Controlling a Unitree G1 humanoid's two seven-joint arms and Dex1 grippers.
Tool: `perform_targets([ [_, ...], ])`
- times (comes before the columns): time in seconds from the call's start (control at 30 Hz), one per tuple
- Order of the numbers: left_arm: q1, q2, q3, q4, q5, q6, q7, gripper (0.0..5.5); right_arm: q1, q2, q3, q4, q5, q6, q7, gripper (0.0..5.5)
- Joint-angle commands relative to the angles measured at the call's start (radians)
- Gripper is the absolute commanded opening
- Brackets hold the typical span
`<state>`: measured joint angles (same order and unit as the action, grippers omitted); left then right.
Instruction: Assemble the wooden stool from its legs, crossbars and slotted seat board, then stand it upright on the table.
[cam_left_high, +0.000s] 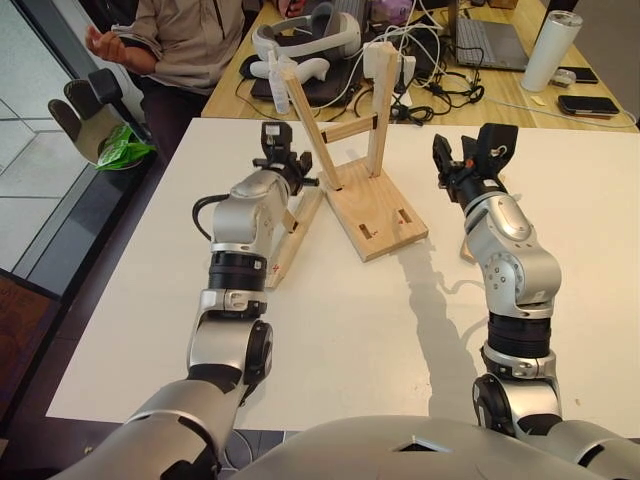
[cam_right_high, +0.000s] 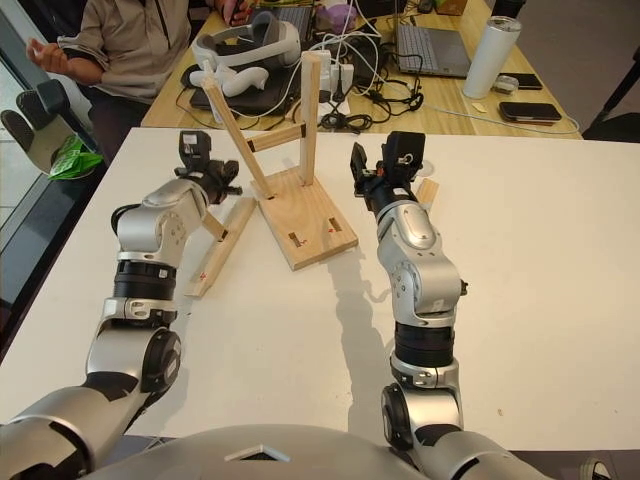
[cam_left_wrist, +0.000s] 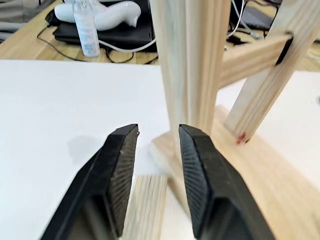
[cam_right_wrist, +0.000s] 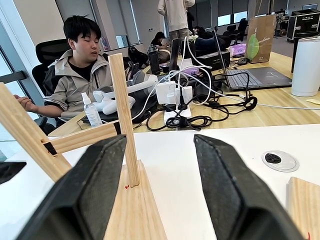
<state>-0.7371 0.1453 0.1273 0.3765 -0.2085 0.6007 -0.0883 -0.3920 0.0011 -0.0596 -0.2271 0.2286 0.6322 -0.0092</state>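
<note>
Left gripper (cam_left_wrist: 157, 134), right gripper (cam_right_wrist: 160, 142), both spread, flanking stool (cam_left_high: 385, 225)

One seat board (cam_left_high: 378, 210) sits mid-frame on one table (cam_left_high: 350, 330), carrying two upright legs, left-hand leg (cam_left_high: 310, 128) and right-hand leg (cam_left_high: 381, 110), joined by one crossbar (cam_left_high: 350, 127). Two loose pieces lie flat: long piece (cam_left_high: 295, 240) to the left, short piece (cam_right_high: 428, 192) to the right.

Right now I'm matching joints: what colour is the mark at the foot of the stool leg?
Red mark, clearest in the left wrist view.
</note>
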Motion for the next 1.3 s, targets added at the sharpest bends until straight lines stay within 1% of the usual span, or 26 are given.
perform_targets([
  [0.03, -0.110, -0.026, 0.047, -0.074, -0.048, -0.033, 0.012, 1.46, -0.008, 0.003, 0.002, -0.002, 0.004, 0.011, 0.002, 2.50],
  [0.13, -0.137, -0.026, 0.074, -0.209, -0.094, 0.011, 0.025, 1.46, -0.007, 0.005, 0.001, -0.003, 0.003, 0.009, -0.001, 2.50],
  [0.23, -0.088, 0.006, 0.085, -0.351, -0.109, 0.082, 0.042, 1.46, -0.004, 0.007, -0.001, -0.006, 0.003, 0.008, -0.004, 2.50],
  [0.4, 0.071, 0.079, 0.087, -0.550, -0.098, 0.215, 0.044, 1.46, 0.006, 0.007, -0.004, -0.015, 0.003, 0.009, -0.007, 2.50],
  [0.5, 0.183, 0.101, 0.082, -0.598, -0.073, 0.244, 0.054, 1.46, 0.005, 0.004, -0.004, -0.015, 0.004, 0.011, -0.004, 2.50],
  [0.6, 0.243, 0.091, 0.066, -0.582, -0.047, 0.221, 0.065, 1.46, -0.002, 0.002, -0.001, -0.009, 0.004, 0.013, 0.002, 2.50],
  [0.67, 0.240, 0.086, 0.072, -0.566, -0.040, 0.196, 0.069, 1.46, -0.011, -0.002, 0.001, -0.004, 0.005, 0.016, 0.007, 2.50],
  [0.8, 0.136, 0.068, 0.144, -0.629, -0.086, 0.136, 0.096, 1.46, -0.013, -0.012, -0.005, -0.007, 0.006, 0.023, 0.012, 2.50],
  [0.9, 0.070, 0.069, 0.161, -0.659, -0.108, 0.121, 0.103, 1.46, -0.013, -0.008, -0.003, -0.009, 0.005, 0.024, 0.009, 2.50],
  [0.97, 0.067, 0.071, 0.162, -0.652, -0.114, 0.110, 0.098, 1.46, -0.015, -0.004, 0.000, -0.007, 0.005, 0.024, 0.009, 2.50],
  [1.0, 0.088, 0.067, 0.153, -0.632, -0.111, 0.107, 0.093, 1.46, -0.016, -0.004, 0.001, -0.006, 0.006, 0.023, 0.009, 2.50],
  [1.07, 0.169, 0.086, 0.075, -0.539, -0.050, 0.152, 0.087, 1.46, -0.018, -0.002, 0.003, -0.003, 0.005, 0.022, 0.011, 2.50],
  [1.1, 0.220, 0.095, 0.029, -0.449, -0.015, 0.198, 0.089, 1.46, -0.019, -0.002, 0.004, -0.002, 0.005, 0.022, 0.012, 2.50],
  [1.13, 0.264, 0.088, 0.016, -0.374, 0.003, 0.211, 0.094, 1.46, -0.022, 0.000, 0.008, 0.001, 0.005, 0.022, 0.014, 2.50],
  [1.2, 0.300, 0.061, 0.025, -0.301, 0.004, 0.204, 0.098, 1.46, -0.025, -0.002, 0.010, 0.004, 0.006, 0.023, 0.019, 2.50],
  [1.3, 0.261, 0.016, 0.059, -0.289, -0.033, 0.134, 0.094, 1.46, -0.023, -0.007, 0.006, 0.002, 0.004, 0.025, 0.021, 2.50],
])
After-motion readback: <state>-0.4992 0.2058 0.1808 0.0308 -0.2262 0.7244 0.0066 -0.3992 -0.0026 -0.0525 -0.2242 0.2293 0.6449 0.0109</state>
